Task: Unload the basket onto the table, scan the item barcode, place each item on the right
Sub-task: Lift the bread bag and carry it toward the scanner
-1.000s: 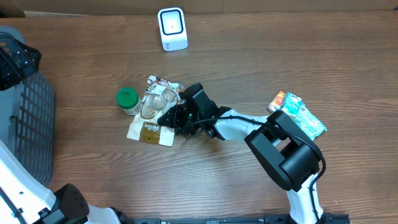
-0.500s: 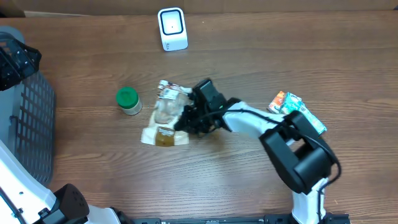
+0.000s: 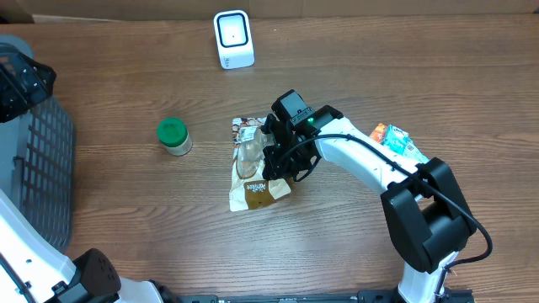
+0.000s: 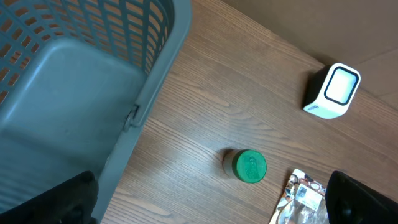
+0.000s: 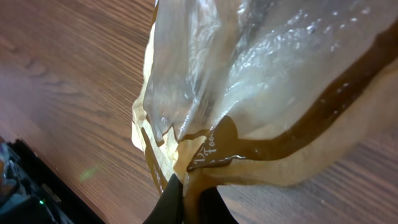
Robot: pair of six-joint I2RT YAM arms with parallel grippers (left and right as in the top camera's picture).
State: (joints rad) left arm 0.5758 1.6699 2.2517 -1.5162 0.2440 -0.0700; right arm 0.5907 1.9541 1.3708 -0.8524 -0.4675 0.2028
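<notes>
Clenching on the tan edge of the clear-and-tan plastic snack pouch (image 3: 251, 172), the jaws of the right arm (image 3: 358, 158) have shut fully within the last second. They have pulled the pouch rightward, away from the small green-lidded jar (image 3: 173, 135) it was lying against. The pouch now sits at the centre of the overhead frame, well apart from the jar. In the right wrist view its crinkled clear film (image 5: 249, 81) fills the upper right, pinched at the bottom between the dark fingertips (image 5: 171, 202). Whether it has fully left the wooden bench (image 3: 126, 227) I cannot tell.

This suggests the pickup is done and the carry has begun. The white boxy barcode scanner (image 3: 233, 39) stands at the top centre, still well apart from the pouch, and a white barcode label is visible on the pouch's upper end, so the pouch probably needs moving up-frame.

The left arm (image 3: 18, 80) waits at the upper left above the grey plastic basket (image 4: 74, 81), its jaws spread wide and grasping nothing.
</notes>
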